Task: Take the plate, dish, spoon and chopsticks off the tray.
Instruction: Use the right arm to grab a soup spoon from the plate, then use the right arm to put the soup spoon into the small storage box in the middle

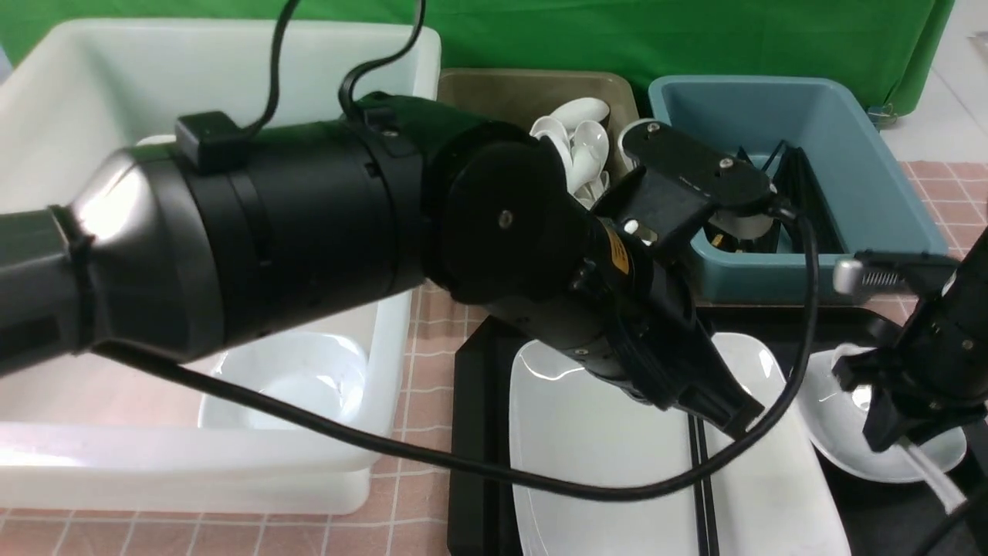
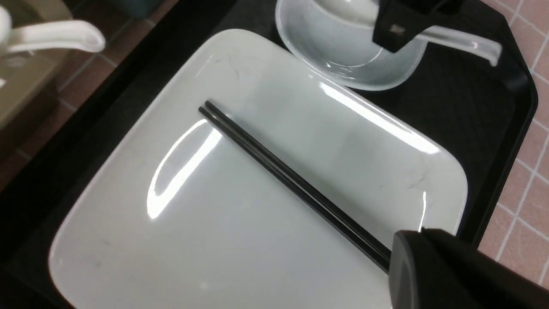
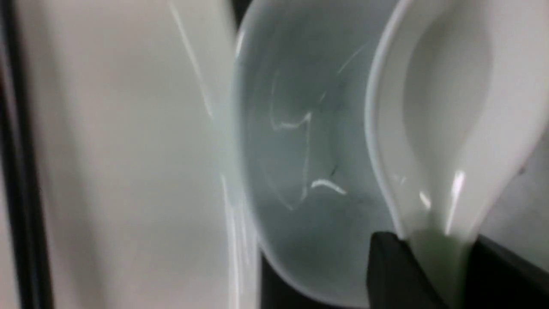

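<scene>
The large white plate lies on the black tray. Across the plate run the black chopsticks, and their near end vanishes behind the tips of my left gripper, which is shut and empty high over the plate. In the front view that gripper sits over the plate's far edge. To the right of the plate sits the small dish. The white spoon hangs over the dish, and my right gripper is shut on its handle.
A big white bin holding white crockery stands at the left. Behind the tray are an olive bin with white spoons and a blue bin with black sticks. A pink checked cloth covers the table.
</scene>
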Available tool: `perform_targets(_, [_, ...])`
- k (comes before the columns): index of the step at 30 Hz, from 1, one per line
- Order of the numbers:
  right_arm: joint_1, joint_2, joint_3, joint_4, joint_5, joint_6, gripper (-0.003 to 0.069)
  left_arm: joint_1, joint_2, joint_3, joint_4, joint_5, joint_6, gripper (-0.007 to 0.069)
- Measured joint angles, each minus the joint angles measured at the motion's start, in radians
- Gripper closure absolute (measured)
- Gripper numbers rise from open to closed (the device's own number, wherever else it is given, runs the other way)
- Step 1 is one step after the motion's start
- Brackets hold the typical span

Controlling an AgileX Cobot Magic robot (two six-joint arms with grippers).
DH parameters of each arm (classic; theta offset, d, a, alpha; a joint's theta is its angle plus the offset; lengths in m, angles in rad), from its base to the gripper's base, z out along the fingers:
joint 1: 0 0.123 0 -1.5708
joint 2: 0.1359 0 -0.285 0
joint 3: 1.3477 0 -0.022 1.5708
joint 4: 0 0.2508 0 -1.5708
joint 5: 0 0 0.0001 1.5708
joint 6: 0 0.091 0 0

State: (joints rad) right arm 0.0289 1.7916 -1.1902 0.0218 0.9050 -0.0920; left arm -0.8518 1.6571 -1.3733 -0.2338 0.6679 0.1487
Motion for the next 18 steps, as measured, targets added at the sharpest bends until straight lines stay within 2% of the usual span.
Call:
perform_targets(2, [0.008,-0.046,-0.011,0.006,0.025,0.000,0.0440,0.017,-0.012,-0.006,0.013,0.010,-0.010,0.0628])
perform_targets(5, [0.054,-0.166,-0.037,0.081,0.011,-0.010,0.0440,0.092,-0.074,-0.026,0.047,0.027,-0.034,0.0628])
perform_targets(9, [0.145,-0.205,-0.160,0.265,-0.030,-0.107,0.0440,0.207,-0.142,-0.031,0.071,0.026,-0.045,0.0628])
perform_targets(10, [0.169,-0.184,-0.211,0.312,-0.036,-0.124,0.0440,0.255,-0.155,-0.032,0.074,0.025,-0.045,0.0628])
perform_targets(12, [0.198,-0.149,-0.280,0.343,-0.041,-0.133,0.0440,0.287,-0.164,-0.033,0.074,0.025,-0.046,0.0628])
perform_targets(14, [0.251,-0.025,-0.467,0.373,-0.058,-0.125,0.0440,0.359,-0.169,-0.034,0.071,0.041,-0.048,0.0628])
perform_targets(15, [0.254,-0.015,-0.482,0.376,-0.061,-0.123,0.0440,0.363,-0.169,-0.034,0.071,0.041,-0.048,0.0628])
perform_targets(18, [0.285,0.193,-0.747,0.383,-0.084,-0.058,0.0440,0.401,-0.169,-0.034,0.067,0.090,-0.047,0.0628])
